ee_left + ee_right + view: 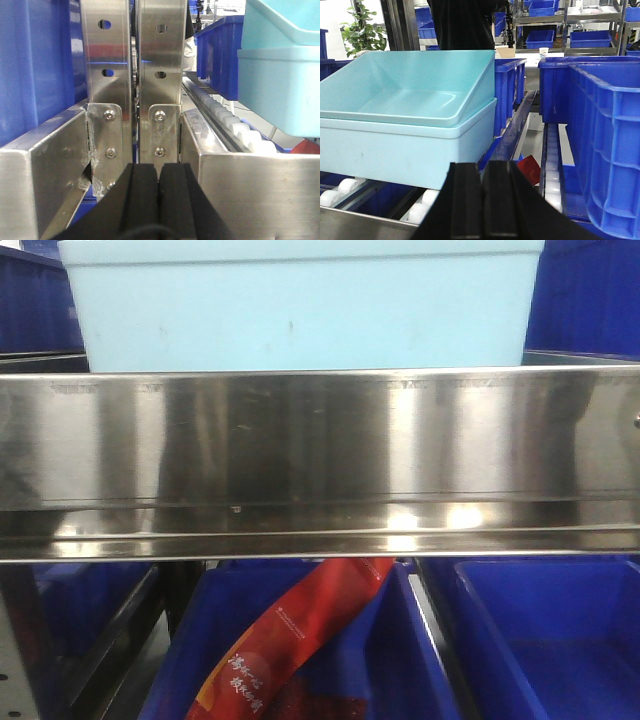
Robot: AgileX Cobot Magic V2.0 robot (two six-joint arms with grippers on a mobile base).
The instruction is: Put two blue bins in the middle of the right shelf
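Two pale light-blue bins sit nested on the rack's roller tracks: the lower bin stands flat and the upper bin lies tilted inside it. They also show in the front view behind the broad steel front rail, and at the right of the left wrist view. My right gripper is shut and empty, just in front of the lower bin's right corner. My left gripper is shut and empty, facing the steel uprights to the left of the bins.
Dark royal-blue bins stand beside the pale bins and on the level below. A red packet lies in a lower bin. White rollers run along the track. More racks and a person stand behind.
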